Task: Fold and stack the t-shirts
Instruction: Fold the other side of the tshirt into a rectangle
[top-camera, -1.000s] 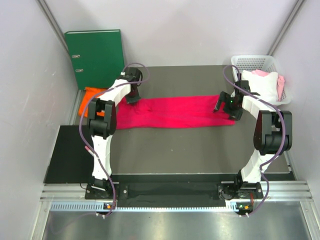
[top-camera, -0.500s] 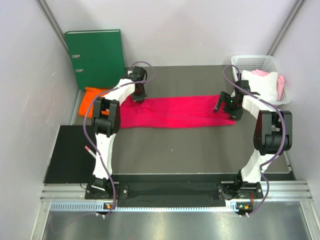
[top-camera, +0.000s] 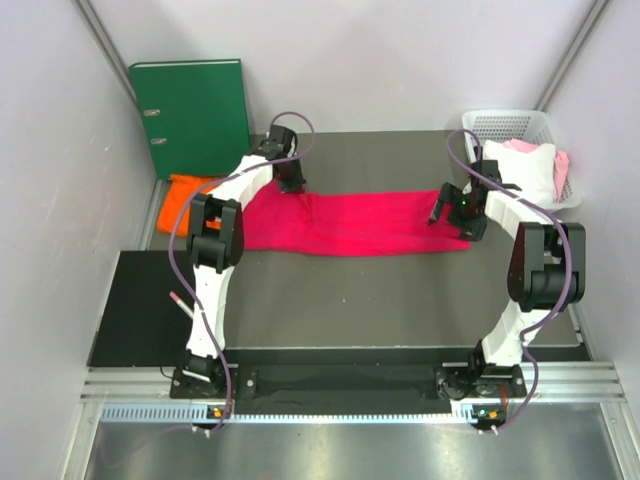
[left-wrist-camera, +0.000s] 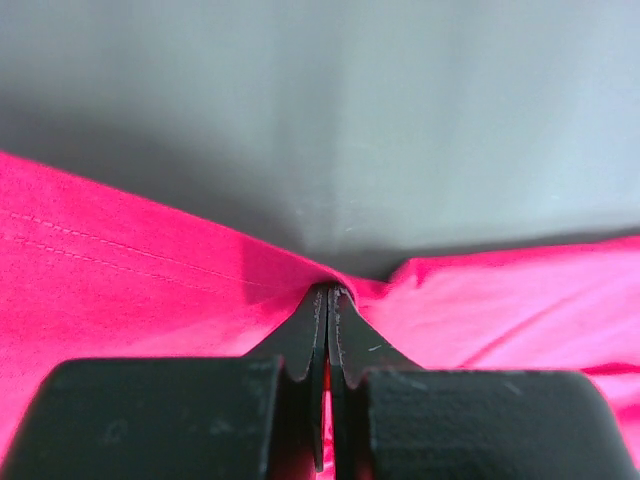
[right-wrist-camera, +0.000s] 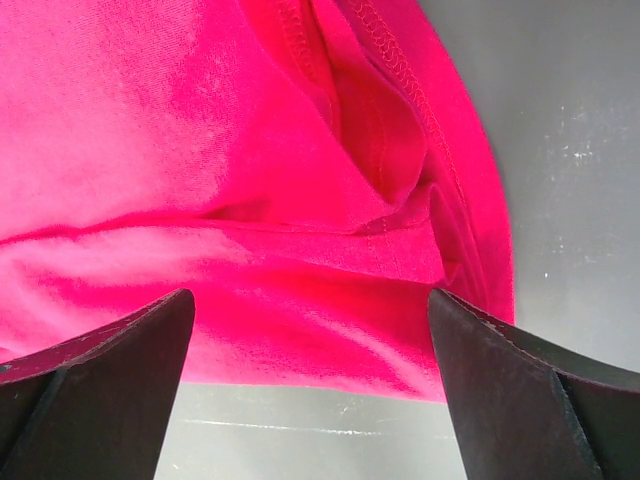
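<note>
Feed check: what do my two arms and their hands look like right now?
Both the left arm and right arm have white links, black joints and a looping purple cable. The left hand and right hand have matte black fingers.

Dark grey table under pink t-shirt, orange t-shirt, green binder, white basket

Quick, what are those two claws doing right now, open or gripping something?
Left gripper: closed, pinching the edge of the pink shirt.
Right gripper: open, holding nothing, over the shirt's other end.
</note>
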